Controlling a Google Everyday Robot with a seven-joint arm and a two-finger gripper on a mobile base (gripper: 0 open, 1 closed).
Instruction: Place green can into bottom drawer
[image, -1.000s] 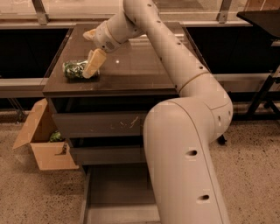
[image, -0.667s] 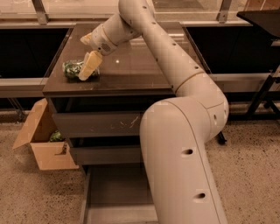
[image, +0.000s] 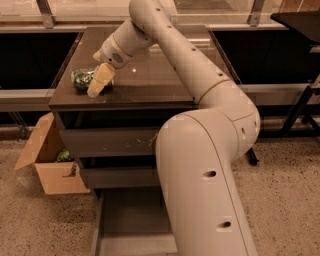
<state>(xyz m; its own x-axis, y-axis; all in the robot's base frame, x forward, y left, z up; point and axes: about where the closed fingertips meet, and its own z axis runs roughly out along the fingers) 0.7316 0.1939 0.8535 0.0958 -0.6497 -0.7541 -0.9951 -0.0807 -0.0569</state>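
Claw (image: 98, 83) rests against green can (image: 79, 79).

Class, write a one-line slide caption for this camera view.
Gripper at the green can on the cabinet top; bottom drawer open below.

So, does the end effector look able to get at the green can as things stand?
Probably yes. The end effector is down at the can on the cabinet top, right beside it, with nothing standing between them.

A: Green can (image: 81, 78) position?
B: On its side, mottled green-white, at the worktop's (image: 150, 85) left front; the gripper (image: 98, 82) is against it.
A: Bottom drawer (image: 125, 220)?
B: Pulled out, shallow grey tray.
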